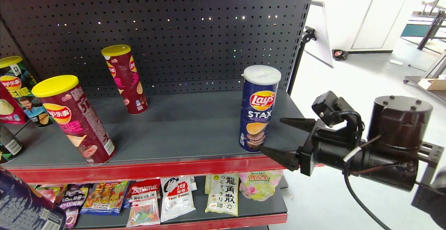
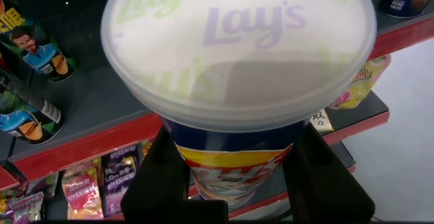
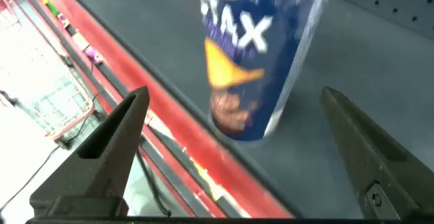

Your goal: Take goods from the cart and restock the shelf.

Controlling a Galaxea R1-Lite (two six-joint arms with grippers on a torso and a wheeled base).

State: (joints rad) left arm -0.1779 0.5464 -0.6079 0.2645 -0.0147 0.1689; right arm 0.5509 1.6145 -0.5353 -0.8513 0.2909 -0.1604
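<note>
Head view: blue chip can with pale lid, upright on shelf, just ahead of wide-open right jaws. Second can squeezed between left jaws.

Shop: pegboard-backed, snack-stocked shelf

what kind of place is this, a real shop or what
Looks like a shop aisle, maybe a mock-up: a pegboard-backed shelf with a red front edge, chip cans standing on it, snack bags on the tier below.

The head camera looks down on the shelf; both wrist cameras face that shelf closer in.
</note>
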